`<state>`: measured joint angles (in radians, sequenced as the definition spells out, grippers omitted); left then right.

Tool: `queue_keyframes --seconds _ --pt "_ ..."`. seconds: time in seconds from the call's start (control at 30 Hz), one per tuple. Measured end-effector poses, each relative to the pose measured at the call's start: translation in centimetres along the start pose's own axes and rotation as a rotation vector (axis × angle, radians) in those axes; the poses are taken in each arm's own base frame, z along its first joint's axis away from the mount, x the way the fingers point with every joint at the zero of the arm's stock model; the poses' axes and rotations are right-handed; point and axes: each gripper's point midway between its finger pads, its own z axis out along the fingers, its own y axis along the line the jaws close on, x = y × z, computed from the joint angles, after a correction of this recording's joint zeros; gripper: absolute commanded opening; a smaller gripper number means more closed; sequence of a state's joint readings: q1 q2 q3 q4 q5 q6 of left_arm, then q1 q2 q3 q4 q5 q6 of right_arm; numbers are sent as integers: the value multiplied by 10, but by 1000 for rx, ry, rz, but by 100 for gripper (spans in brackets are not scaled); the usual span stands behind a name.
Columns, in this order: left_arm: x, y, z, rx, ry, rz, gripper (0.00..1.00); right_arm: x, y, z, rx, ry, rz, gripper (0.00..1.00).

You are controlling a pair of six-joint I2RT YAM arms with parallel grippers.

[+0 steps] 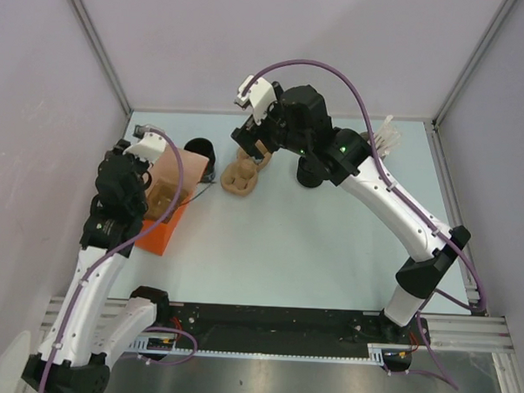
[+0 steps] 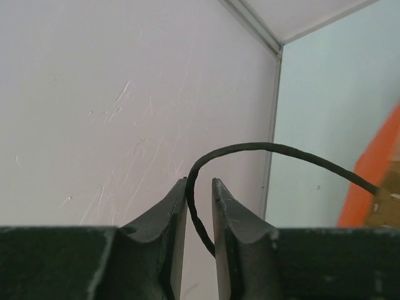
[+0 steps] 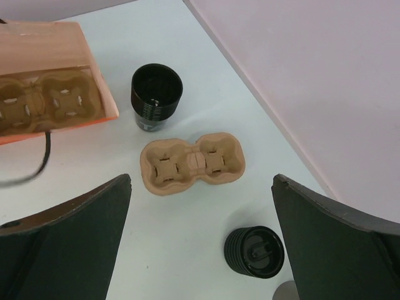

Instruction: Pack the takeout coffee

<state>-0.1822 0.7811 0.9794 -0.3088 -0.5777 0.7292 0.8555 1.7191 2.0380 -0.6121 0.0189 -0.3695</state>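
The small black lidded disposable cup (image 3: 254,251) stands by the brown pulp carrier (image 3: 192,162) under the wide-apart right gripper (image 3: 201,181) (the left gripper (image 2: 200,182) pinches the black cord (image 2: 250,146) of the orange paper bag (image 2: 362,203)); likely light and crushable, so squeeze its ribbed wall gently.

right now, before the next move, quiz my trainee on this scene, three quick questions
1. True or false: the right gripper is shut on the lidded cup.
2. What is the left gripper pinching? A) the black cord handle B) a cup lid C) a white stick
3. Fill in: besides the carrier lying on the table, a second carrier sits inside the ____.

Key
1. False: its fingers are spread wide, above the table, holding nothing.
2. A
3. orange bag
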Motion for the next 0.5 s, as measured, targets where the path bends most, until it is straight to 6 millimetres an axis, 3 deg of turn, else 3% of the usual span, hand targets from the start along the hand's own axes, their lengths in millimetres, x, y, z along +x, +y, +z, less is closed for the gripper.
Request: queue_keyframes --seconds 0.13,0.37,0.47,0.5 --pt "14 3 20 -51 66 24 37 3 -2 -3 5 2 2 100" --pt "30 39 33 -173 139 -20 40 6 -2 -2 5 3 3 100" --pt "29 51 32 -209 135 -38 53 5 -2 -2 6 3 5 100" --pt "29 52 32 -215 132 -45 63 5 -1 -2 5 3 5 100"
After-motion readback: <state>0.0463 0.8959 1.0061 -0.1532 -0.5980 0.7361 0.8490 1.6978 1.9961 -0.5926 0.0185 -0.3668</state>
